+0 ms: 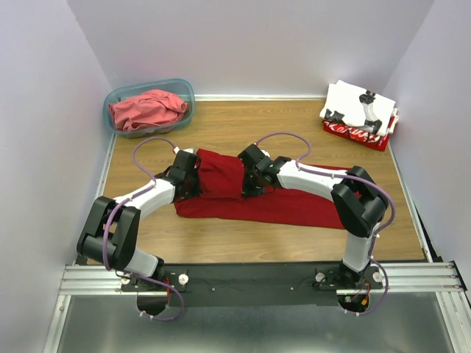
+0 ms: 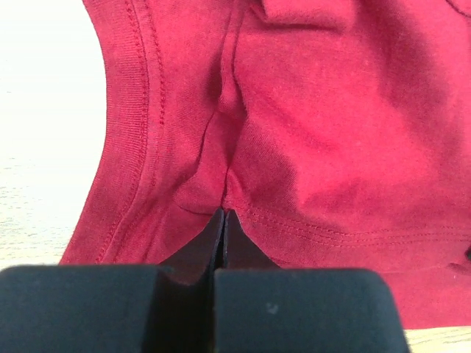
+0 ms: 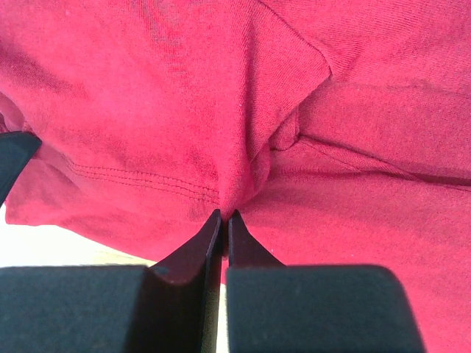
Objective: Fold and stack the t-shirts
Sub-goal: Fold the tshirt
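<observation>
Seen from above, a wooden desk (image 1: 243, 125) has 2 black-and-white robot arms reaching in from its near edge. A deep red t-shirt (image 1: 294, 207) lies across the middle of the desk, with part of its left end folded over on itself.

The left end effector (image 1: 193, 176) is down on the shirt's left end. In its wrist view its 2 black fingers are pressed together at the tips (image 2: 223, 215), pinching a raised ridge of red cloth beside a stitched hem. The right end effector (image 1: 250, 180) is down near the shirt's middle. Its fingers are almost together (image 3: 224, 217) and nip a pucker of the same cloth just past a stitched hem.

At the far left corner stands a translucent teal plastic tub (image 1: 189, 99) holding 1 crumpled coral-red t-shirt (image 1: 147, 110), which fills most of it. At the far right corner, well apart from the arms, a white t-shirt with black prints (image 1: 360, 107) lies folded on top of a red t-shirt with white lettering (image 1: 353, 134)
</observation>
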`<action>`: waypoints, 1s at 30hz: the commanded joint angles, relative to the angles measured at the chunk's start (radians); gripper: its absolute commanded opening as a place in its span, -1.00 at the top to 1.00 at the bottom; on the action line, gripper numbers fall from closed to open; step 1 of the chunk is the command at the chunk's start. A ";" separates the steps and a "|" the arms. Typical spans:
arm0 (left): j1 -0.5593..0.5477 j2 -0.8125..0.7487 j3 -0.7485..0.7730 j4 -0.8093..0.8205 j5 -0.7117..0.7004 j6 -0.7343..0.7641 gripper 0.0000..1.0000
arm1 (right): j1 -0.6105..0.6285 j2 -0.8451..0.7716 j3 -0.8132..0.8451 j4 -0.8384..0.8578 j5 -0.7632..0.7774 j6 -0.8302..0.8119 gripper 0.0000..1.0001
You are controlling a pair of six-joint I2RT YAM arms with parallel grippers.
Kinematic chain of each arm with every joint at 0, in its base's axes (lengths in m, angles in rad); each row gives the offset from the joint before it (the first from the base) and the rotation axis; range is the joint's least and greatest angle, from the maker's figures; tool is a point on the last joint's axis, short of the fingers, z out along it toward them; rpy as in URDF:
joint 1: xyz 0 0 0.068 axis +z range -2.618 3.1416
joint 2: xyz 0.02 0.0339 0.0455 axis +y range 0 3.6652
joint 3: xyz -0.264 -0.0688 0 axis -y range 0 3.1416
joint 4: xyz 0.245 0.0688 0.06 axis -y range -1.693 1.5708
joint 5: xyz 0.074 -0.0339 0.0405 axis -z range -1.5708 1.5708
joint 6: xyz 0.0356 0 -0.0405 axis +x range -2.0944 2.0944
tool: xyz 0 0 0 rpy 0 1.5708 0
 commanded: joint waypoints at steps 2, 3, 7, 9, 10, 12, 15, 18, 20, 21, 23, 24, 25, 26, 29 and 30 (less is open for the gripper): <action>-0.006 -0.028 0.014 -0.014 -0.017 -0.003 1.00 | 0.003 0.009 0.034 -0.027 -0.009 -0.012 0.84; -0.006 -0.032 0.014 -0.017 -0.017 -0.003 1.00 | 0.004 0.006 0.034 -0.029 -0.014 -0.009 0.86; -0.006 -0.077 0.021 -0.051 -0.028 -0.017 1.00 | 0.003 -0.015 0.029 -0.046 -0.018 -0.002 0.95; -0.006 -0.110 0.027 -0.068 -0.038 -0.024 1.00 | 0.003 -0.026 0.025 -0.055 -0.025 0.003 0.98; -0.006 -0.120 0.029 -0.075 -0.041 -0.026 1.00 | 0.004 -0.029 0.021 -0.057 -0.025 0.004 0.98; -0.006 -0.149 0.035 -0.095 -0.051 -0.035 1.00 | 0.003 -0.040 0.018 -0.061 -0.026 0.006 0.99; -0.006 -0.176 0.034 -0.112 -0.051 -0.038 1.00 | 0.003 -0.057 0.015 -0.070 -0.025 0.009 0.99; -0.006 -0.186 0.031 -0.127 -0.045 -0.041 1.00 | 0.003 -0.067 0.017 -0.083 -0.018 0.011 0.99; -0.006 -0.195 0.024 -0.134 -0.042 -0.043 1.00 | 0.003 -0.074 0.017 -0.093 -0.018 0.011 0.99; -0.006 -0.198 0.021 -0.137 -0.045 -0.044 1.00 | 0.003 -0.077 0.017 -0.100 -0.020 0.012 0.99; -0.006 -0.213 0.015 -0.147 -0.046 -0.049 1.00 | 0.003 -0.081 0.008 -0.107 -0.025 0.015 0.99; -0.006 -0.219 0.012 -0.152 -0.046 -0.051 1.00 | 0.004 -0.081 0.005 -0.109 -0.026 0.015 0.99; -0.006 -0.226 0.009 -0.154 -0.046 -0.052 1.00 | 0.003 -0.081 0.002 -0.110 -0.025 0.015 0.99; -0.006 -0.235 0.003 -0.158 -0.045 -0.054 1.00 | 0.003 -0.077 -0.005 -0.112 -0.052 0.015 0.99; -0.006 -0.247 -0.008 -0.161 -0.040 -0.060 1.00 | 0.003 -0.063 -0.014 -0.113 -0.069 0.014 0.99; -0.006 -0.252 -0.017 -0.161 -0.031 -0.063 1.00 | 0.003 -0.052 -0.017 -0.113 -0.071 0.009 0.99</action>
